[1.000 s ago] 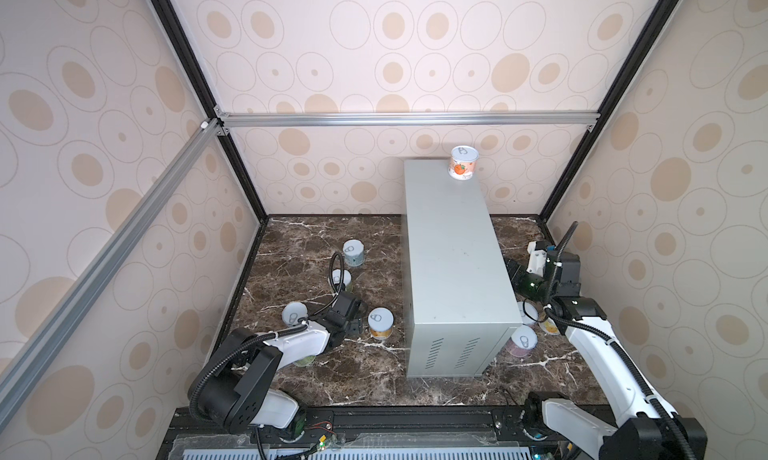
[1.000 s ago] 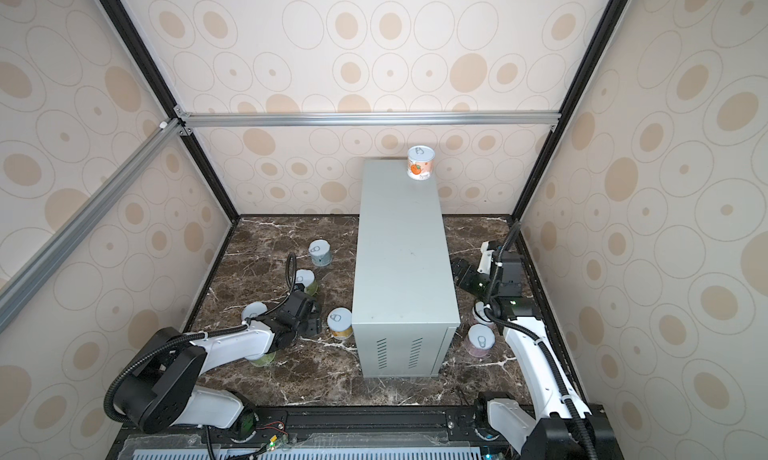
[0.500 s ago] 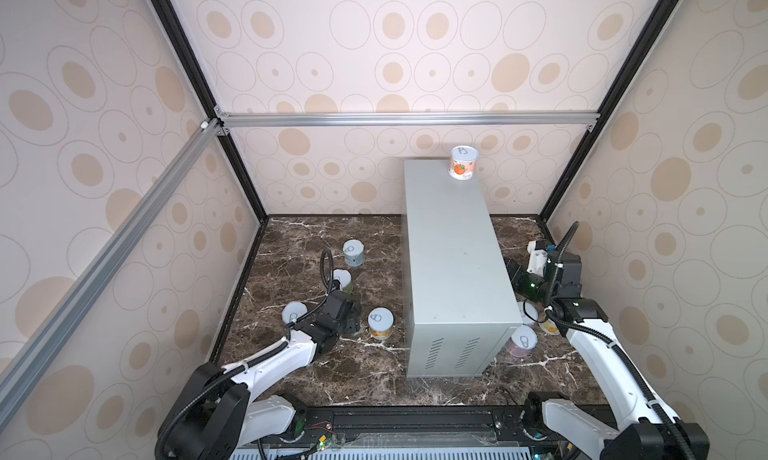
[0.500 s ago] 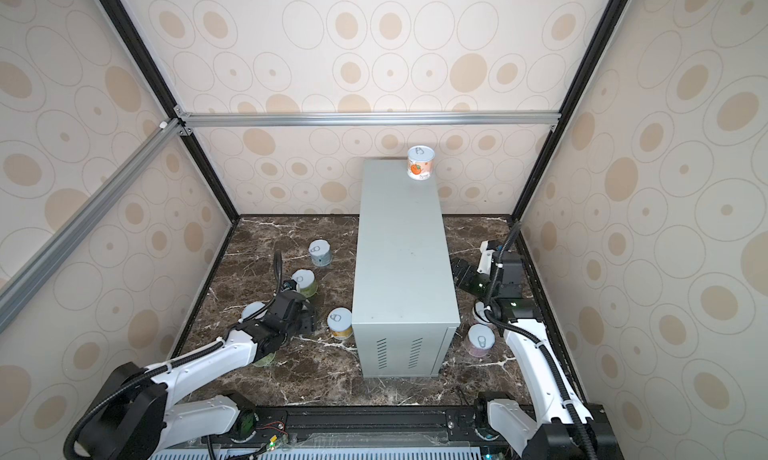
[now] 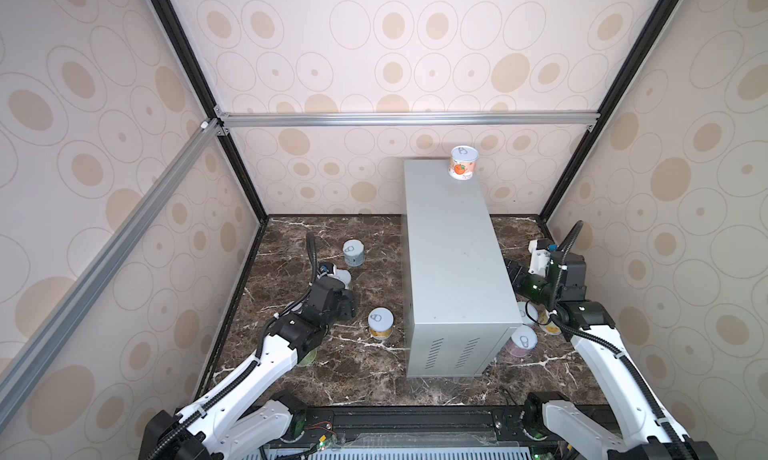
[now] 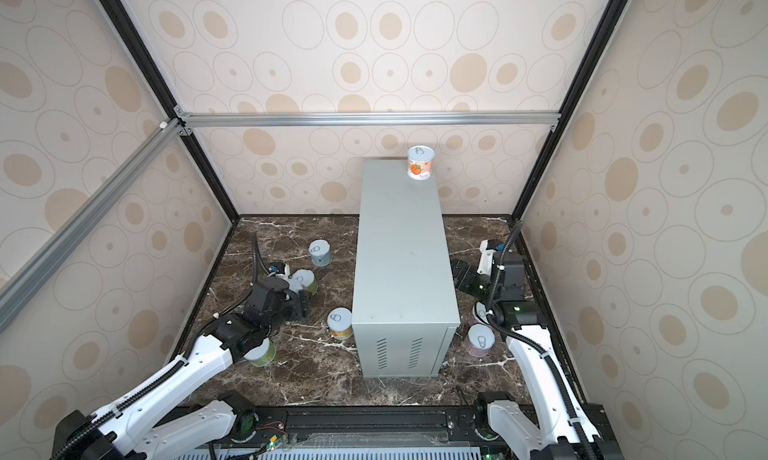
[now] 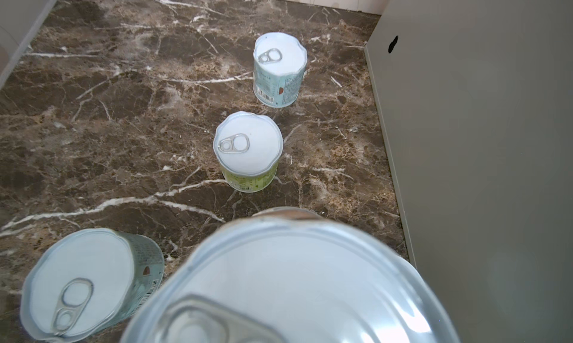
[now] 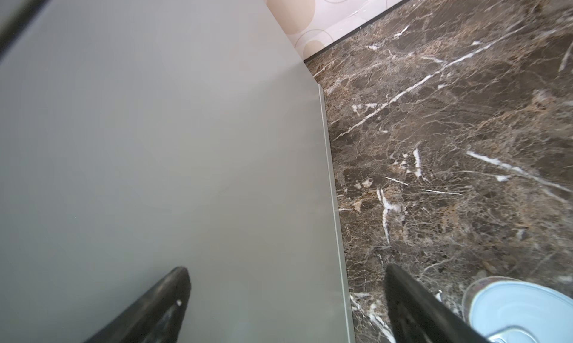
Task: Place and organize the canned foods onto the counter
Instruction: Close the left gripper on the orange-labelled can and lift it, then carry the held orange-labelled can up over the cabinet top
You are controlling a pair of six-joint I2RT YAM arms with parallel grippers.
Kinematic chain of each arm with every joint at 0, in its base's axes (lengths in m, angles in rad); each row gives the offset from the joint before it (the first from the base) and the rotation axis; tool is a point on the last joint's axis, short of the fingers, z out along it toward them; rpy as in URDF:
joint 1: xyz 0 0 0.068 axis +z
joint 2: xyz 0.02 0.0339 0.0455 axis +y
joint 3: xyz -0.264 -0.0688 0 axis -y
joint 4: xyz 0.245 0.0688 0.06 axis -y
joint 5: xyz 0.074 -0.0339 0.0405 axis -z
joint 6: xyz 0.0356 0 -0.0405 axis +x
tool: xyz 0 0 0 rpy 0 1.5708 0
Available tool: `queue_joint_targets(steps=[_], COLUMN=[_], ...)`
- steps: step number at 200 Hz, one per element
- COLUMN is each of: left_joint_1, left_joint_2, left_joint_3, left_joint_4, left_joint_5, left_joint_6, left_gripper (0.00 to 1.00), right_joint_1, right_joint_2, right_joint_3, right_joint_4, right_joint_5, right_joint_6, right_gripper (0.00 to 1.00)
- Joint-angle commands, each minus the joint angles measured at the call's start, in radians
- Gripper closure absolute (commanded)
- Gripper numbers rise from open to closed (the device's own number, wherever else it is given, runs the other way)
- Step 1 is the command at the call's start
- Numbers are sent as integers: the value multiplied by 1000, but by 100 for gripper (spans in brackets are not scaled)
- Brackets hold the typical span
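Left gripper: clamping a silver-lidded can; right gripper: gaping beside grey counter. Displaying barcode on pale-blue can; label writing unreadable.

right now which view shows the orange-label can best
Both top views: the orange-label can stands whole and upright on the counter's far right corner. Neither wrist view shows it.

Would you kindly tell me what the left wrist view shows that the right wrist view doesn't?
Left wrist only: a pale blue can, a green can, a grey-green can and a close blurred can, all silver-lidded. Right wrist only: the right gripper, open, and another can lid. Both: the light-grey metal box and dark marble surface.
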Motion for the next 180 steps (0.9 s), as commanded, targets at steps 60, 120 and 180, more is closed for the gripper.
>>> queue_joint_targets(steps=[60,120,180], left_joint_1=[-7,-7,-14], left_joint_2=[-38,68,216], left_joint_3=[321,621,881], left_joint_4=[-156,-255,-350], left_joint_5=[-14,66,101], left_joint_6=[127,208,295], left_gripper=[45,46,46], right_joint_1=[29,30,31], right_joint_2=[-132,-203,-202], right_joint_3=[41,77,150], right_joint_4=[-124,-209,-285], right_joint_5=[20,50,50], right_joint_6=[-2,-14,-42], right_gripper=[0,0,0])
